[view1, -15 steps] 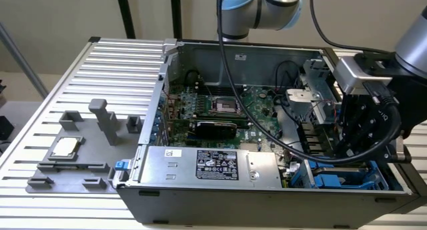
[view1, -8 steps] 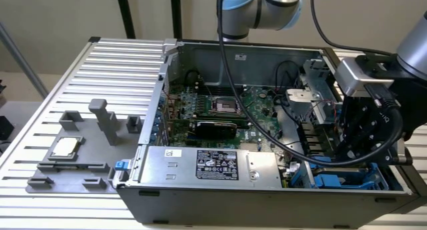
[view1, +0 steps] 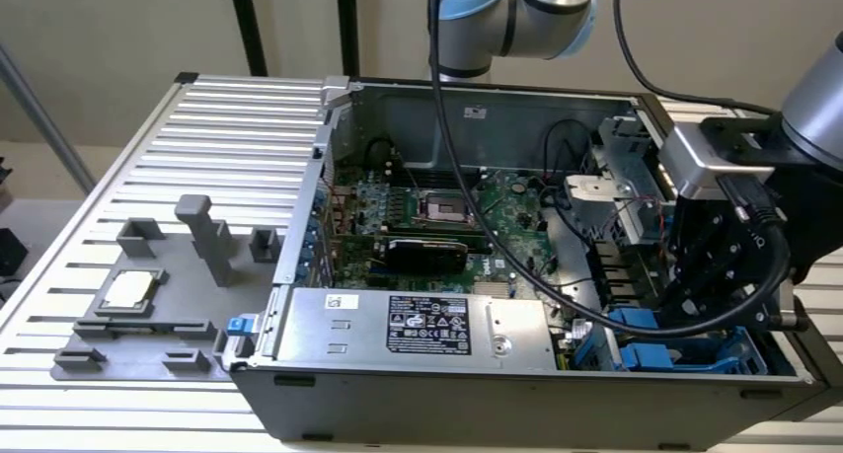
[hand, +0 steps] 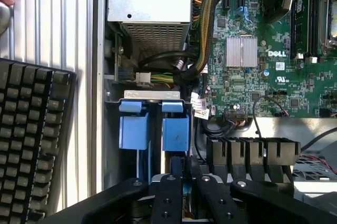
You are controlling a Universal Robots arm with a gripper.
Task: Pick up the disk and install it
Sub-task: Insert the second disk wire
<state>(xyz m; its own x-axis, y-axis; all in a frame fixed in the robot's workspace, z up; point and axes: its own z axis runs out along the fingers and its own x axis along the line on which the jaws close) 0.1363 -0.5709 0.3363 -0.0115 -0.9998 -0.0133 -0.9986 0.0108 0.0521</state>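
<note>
My gripper [view1: 685, 315] hangs over the drive bay at the exterior view's right end of the open computer case [view1: 316, 177]. In the wrist view its two black fingers [hand: 176, 174] stand close together, shut on the edge of the disk [hand: 175, 134]. The disk stands on edge in the bay, and its blue carrier shows between and beyond the fingers. A second blue carrier [hand: 134, 132] sits in the slot beside it. Blue carrier parts [view1: 658, 356] also show under the gripper in the exterior view. The disk's label is hidden.
A silver power supply [view1: 409, 325] with a black label lies along the case's near wall beside the bay. The green motherboard [view1: 435, 206] and black cables [hand: 202, 34] are close by. A grey fixture [view1: 145, 325] holding a small square chip [view1: 132, 289] lies outside the case. A black keyboard [hand: 31, 139] lies beside the case.
</note>
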